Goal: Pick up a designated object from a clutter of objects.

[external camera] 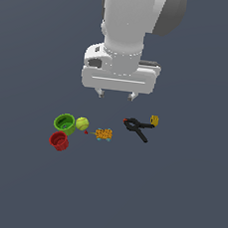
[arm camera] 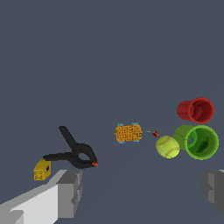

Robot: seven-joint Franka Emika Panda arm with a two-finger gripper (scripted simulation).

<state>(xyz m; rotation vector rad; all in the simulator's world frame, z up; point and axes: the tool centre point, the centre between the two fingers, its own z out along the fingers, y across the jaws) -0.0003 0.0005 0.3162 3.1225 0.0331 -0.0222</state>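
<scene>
The black spring clamp [external camera: 137, 128] [arm camera: 73, 151] lies flat on the grey floor, its two long handles spread apart and its small red-orange jaw tips pointing toward the exterior view's left. My gripper [external camera: 117, 94] [arm camera: 142, 192] hangs above the floor, higher than the clamp and a little to its left in the exterior view. Its fingers [arm camera: 70, 192] stand wide apart with nothing between them. The clutter also holds a green cup [external camera: 64, 123], a red cup [external camera: 59, 141], a yellow-green ball [external camera: 82, 123], an orange spotted item [external camera: 103, 134] and a small yellow block [external camera: 154, 121].
The small yellow block [arm camera: 42, 170] touches the end of one clamp handle. Both cups [arm camera: 199, 141] lie on their sides at the exterior view's left, with the ball [arm camera: 168, 146] against the green one. A tiny red piece [arm camera: 155, 134] lies between ball and spotted item [arm camera: 128, 133].
</scene>
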